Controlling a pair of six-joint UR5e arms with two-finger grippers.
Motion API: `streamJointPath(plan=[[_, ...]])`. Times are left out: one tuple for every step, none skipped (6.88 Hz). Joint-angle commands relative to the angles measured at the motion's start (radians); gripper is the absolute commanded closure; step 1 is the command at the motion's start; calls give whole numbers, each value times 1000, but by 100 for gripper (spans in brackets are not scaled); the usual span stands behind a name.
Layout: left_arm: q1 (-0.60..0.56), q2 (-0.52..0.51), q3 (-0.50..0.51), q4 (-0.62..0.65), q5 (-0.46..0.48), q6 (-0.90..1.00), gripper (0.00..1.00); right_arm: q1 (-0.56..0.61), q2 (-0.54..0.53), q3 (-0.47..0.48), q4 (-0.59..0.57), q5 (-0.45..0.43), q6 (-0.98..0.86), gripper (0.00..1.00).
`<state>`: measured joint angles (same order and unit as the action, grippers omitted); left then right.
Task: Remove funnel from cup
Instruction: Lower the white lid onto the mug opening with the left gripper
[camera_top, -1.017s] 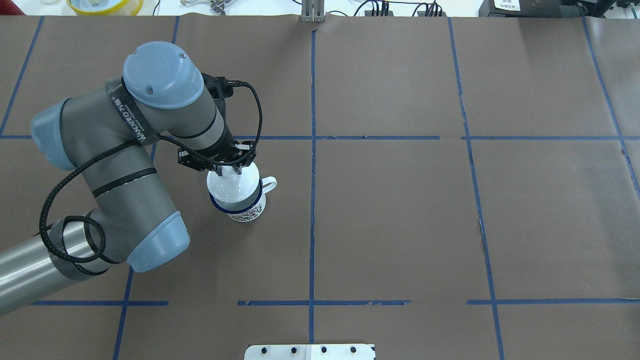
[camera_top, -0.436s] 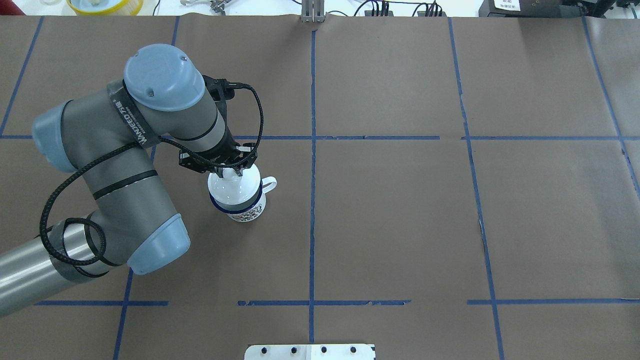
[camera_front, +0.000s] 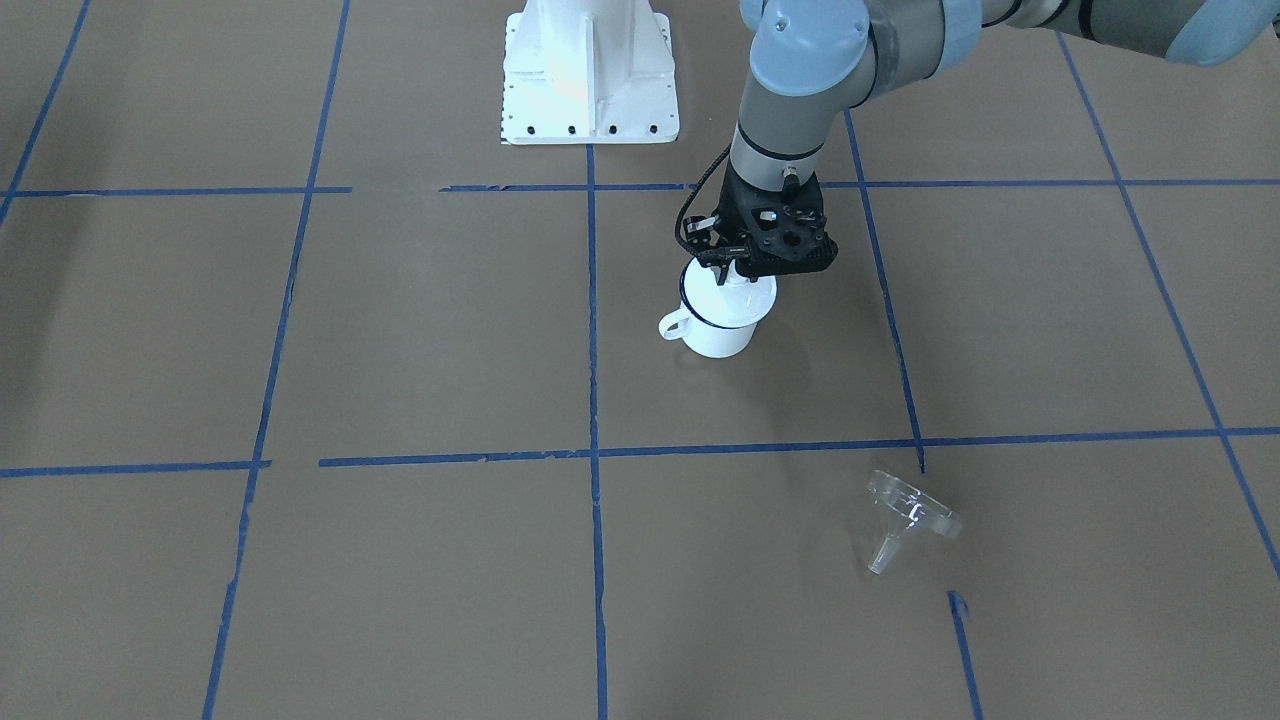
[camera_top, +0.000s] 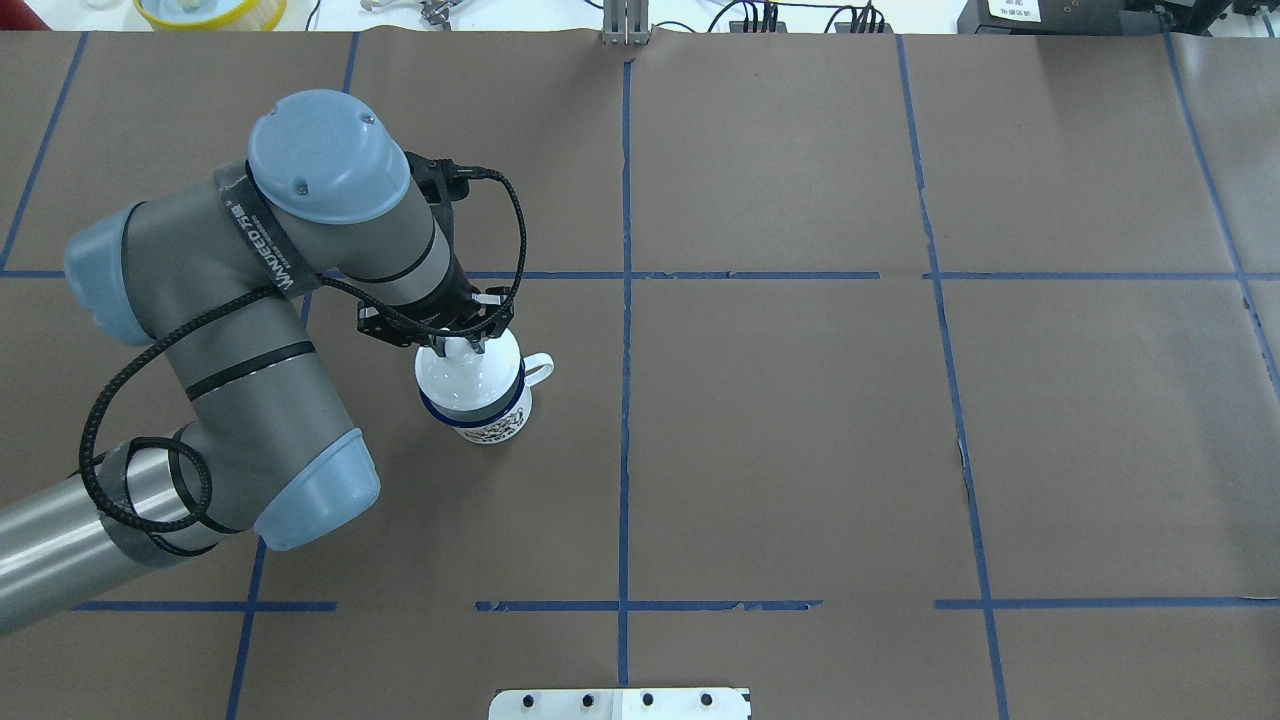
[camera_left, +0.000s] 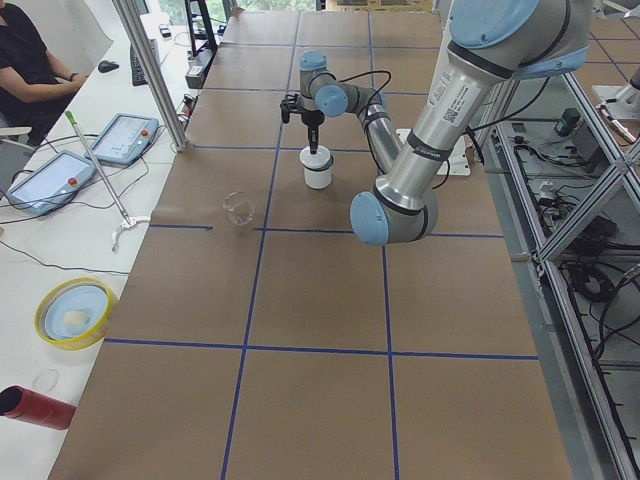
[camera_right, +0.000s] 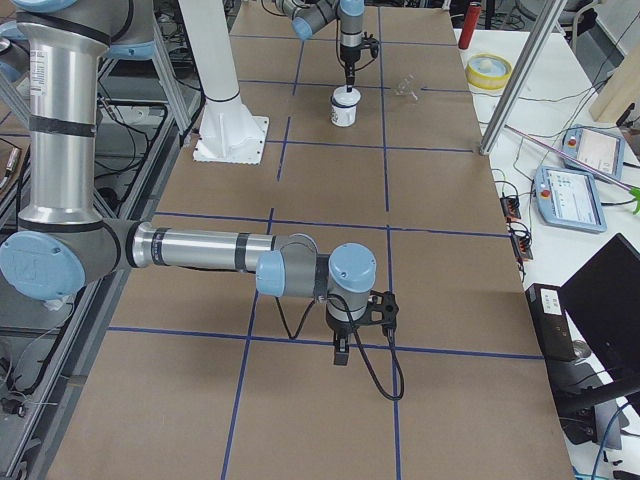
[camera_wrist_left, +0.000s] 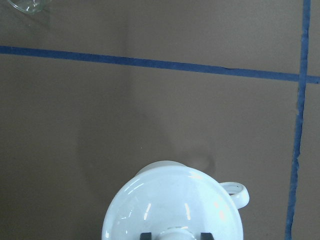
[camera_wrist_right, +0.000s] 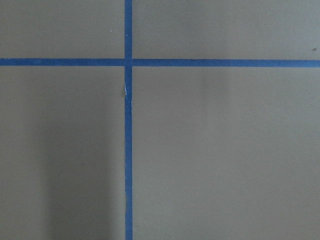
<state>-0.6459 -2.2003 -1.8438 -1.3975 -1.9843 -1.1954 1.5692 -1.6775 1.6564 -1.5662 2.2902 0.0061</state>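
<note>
Left wrist-mounted view is showing the left pincer (camera_wrist_left: 175, 236) clamping the small knob (camera_wrist_left: 176, 232) of a white domed lid (camera_wrist_left: 170, 205). Its two dark fingers (camera_wrist_left: 145, 235) are sitting close together, one on each side of the knob, and only their ends are peeking in at the bottom edge. The lid is covering the mouth of the cup (camera_front: 718, 335), whose loop handle (camera_wrist_left: 237, 192) is sticking out to one side. Whether the lid is resting on the dark blue rim or hanging just above it is not coming through. The left arm (camera_top: 250, 300) is reaching in with its elbow folded and its wrist pointing straight down over the cup. The funnel (camera_front: 905, 512) is lying on its side on the bench (camera_front: 400, 330), well apart from the cup. It is lying across a blue tape line (camera_front: 750, 448) from the cup, toward the robot's left and the operators' side. Being clear, it is showing faintly in the side views, and the wrist view is catching only a sliver of it in its top corner. The right arm (camera_right: 200, 250) is stretching low over the far end of the bench, wrist down. The right pincer (camera_right: 341, 352) is appearing only small in the side view. Its own camera is showing just bench and crossing tape, so I cannot tell whether it is apart or together.
</note>
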Motion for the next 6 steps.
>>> streamJointPath(plan=[[0, -1, 0, 0, -1, -1, 49, 0, 1, 0, 0, 0, 0, 0], [0, -1, -5, 0, 1, 0, 0, 0, -1, -1, 0, 0, 0, 0], [0, -1, -5, 0, 1, 0, 0, 0, -1, -1, 0, 0, 0, 0], [0, -1, -6, 0, 1, 0, 0, 0, 1, -1, 0, 0, 0, 0], [0, -1, -6, 0, 1, 0, 0, 0, 1, 0, 0, 0, 0, 0], [0, -6, -8, -2, 2, 0, 0, 0, 1, -1, 0, 0, 0, 0]])
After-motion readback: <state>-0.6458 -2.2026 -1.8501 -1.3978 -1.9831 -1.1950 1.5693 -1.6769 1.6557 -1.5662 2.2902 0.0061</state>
